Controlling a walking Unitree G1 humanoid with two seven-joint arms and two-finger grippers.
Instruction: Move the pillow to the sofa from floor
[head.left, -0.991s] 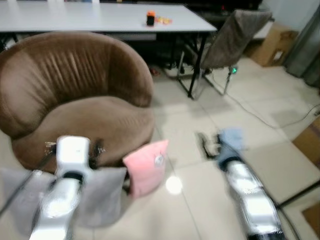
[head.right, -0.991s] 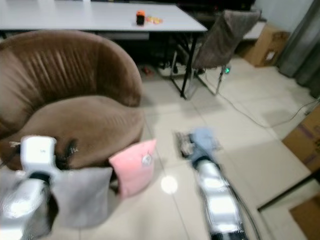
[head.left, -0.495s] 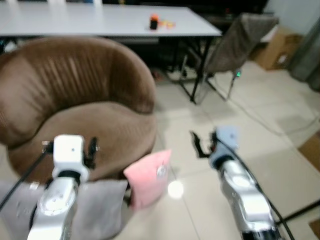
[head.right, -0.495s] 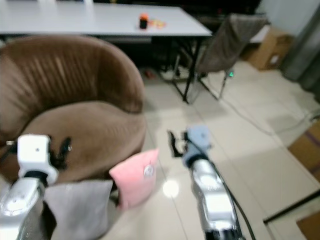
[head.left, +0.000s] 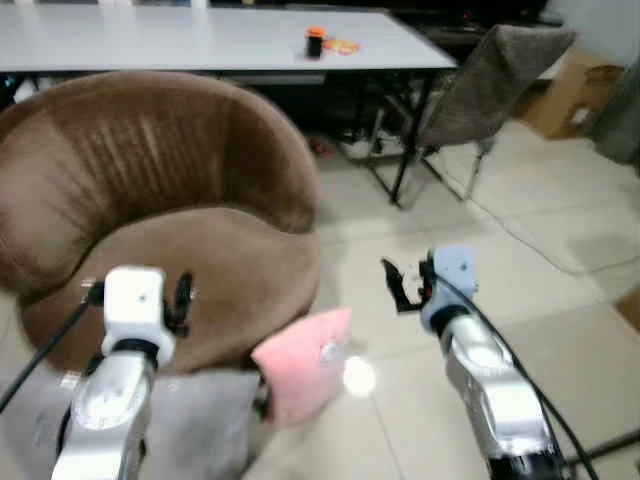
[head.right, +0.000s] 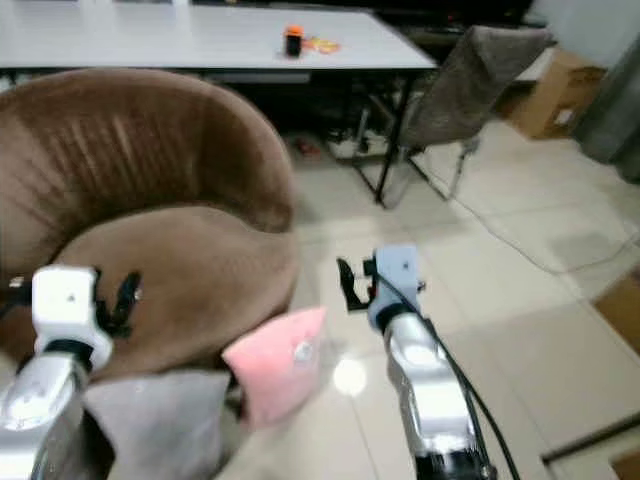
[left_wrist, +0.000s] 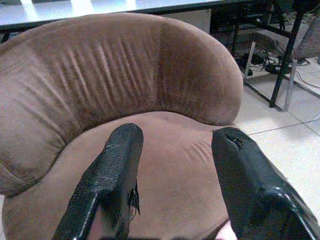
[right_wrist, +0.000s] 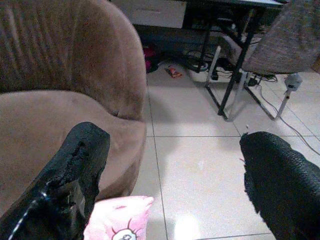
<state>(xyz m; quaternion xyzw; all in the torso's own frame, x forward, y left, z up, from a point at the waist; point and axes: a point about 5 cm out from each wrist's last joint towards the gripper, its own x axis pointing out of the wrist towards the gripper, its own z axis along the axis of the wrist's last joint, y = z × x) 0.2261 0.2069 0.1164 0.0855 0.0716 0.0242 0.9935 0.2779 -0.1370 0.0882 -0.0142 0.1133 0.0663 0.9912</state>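
The pink pillow (head.left: 301, 364) stands on the tiled floor, leaning against the front of the round brown sofa (head.left: 150, 180). My left gripper (head.left: 137, 292) hovers open over the sofa's seat cushion (left_wrist: 165, 165), nothing between its fingers. My right gripper (head.left: 411, 282) is open wide above the floor, to the right of the pillow and a little beyond it. The right wrist view has the pillow's top corner (right_wrist: 118, 224) below the near finger (right_wrist: 82, 155), apart from it.
A grey pillow (head.left: 203, 421) lies on the floor to the left of the pink one. Behind the sofa stands a white table (head.left: 200, 40) with a small orange object (head.left: 316, 42). A cloth-draped chair (head.left: 490, 80), a floor cable (head.right: 520, 250) and a cardboard box (head.left: 570, 90) are at the right.
The camera has shifted and the sofa looks slightly nearer. My right gripper has drawn in leftward, closer to the pink pillow. The left gripper stays over the sofa seat.
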